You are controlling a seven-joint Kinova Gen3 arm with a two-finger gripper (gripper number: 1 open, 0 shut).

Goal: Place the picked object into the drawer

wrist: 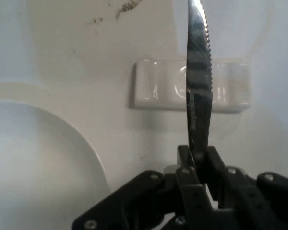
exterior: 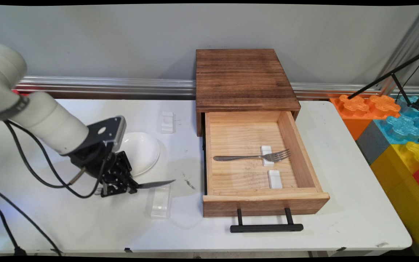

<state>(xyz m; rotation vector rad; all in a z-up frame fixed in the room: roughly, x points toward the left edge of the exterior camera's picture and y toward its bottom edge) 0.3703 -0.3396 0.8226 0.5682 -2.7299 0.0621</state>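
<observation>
My gripper [exterior: 134, 186] hangs low over the table's left half, shut on the handle end of a steel knife [exterior: 157, 183]. The serrated blade points right, toward the open drawer [exterior: 264, 198]. In the hand view the knife [wrist: 198, 72] rises from between my fingers [wrist: 188, 165] and crosses over a white cutlery rest [wrist: 158, 91] lying on the table. That rest [exterior: 159, 202] lies just in front of the blade in the main view. A white plate [exterior: 142, 151] sits right behind my gripper, and its rim [wrist: 62, 134] shows at the left of the hand view.
A wooden box [exterior: 244, 78] stands at the back with its drawer pulled out. Inside lie a fork [exterior: 238, 158] on a white rest [exterior: 266, 151] and a second rest [exterior: 275, 179]. Another rest [exterior: 167, 122] lies behind the plate. Coloured foam blocks [exterior: 398, 134] stand to the right.
</observation>
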